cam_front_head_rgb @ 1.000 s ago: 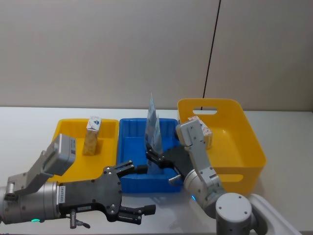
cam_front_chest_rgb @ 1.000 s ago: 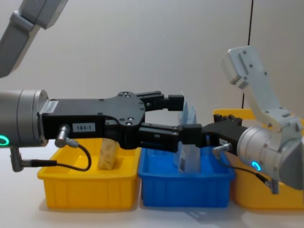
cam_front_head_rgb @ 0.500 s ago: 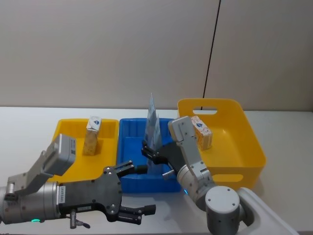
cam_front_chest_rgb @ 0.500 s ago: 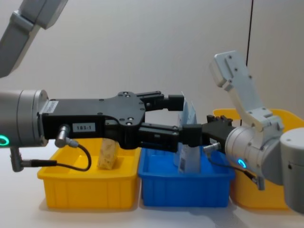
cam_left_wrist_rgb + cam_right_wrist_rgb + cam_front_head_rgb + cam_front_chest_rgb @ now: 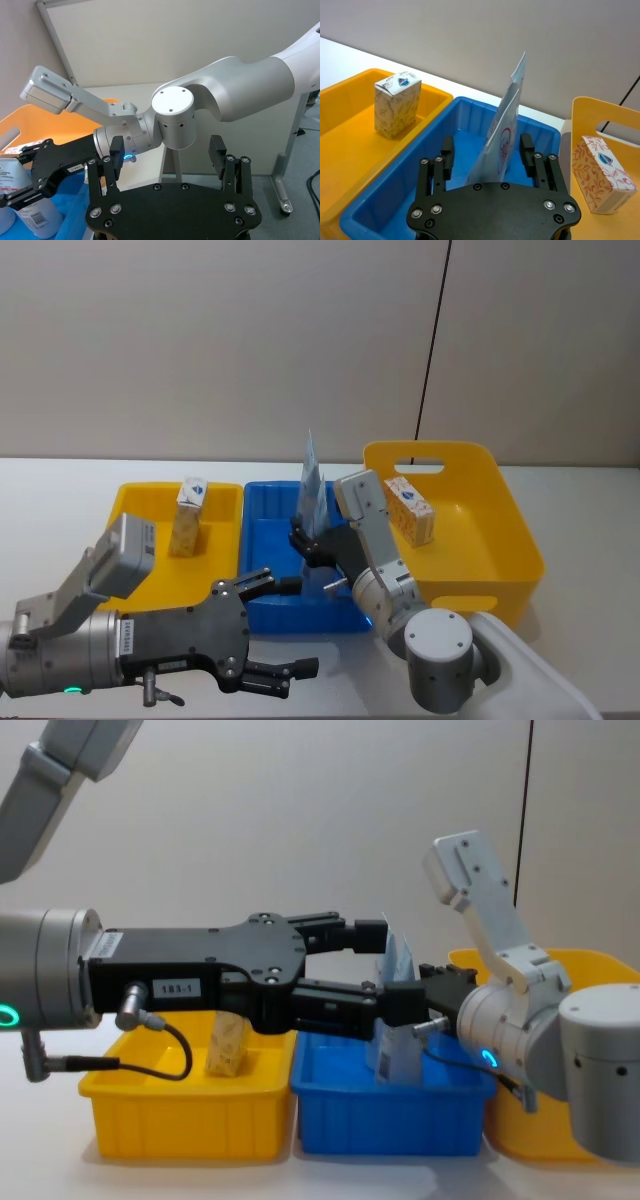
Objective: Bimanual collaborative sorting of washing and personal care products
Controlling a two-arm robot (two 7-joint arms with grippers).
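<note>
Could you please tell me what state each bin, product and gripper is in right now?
Pouches: upright in the blue bin, between the open right gripper's fingers.
Left pack: standing on end in the left yellow bin.
Right pack: lying in the right yellow bin.
Left gripper: open, holding nothing, in front of the blue bin.
</note>
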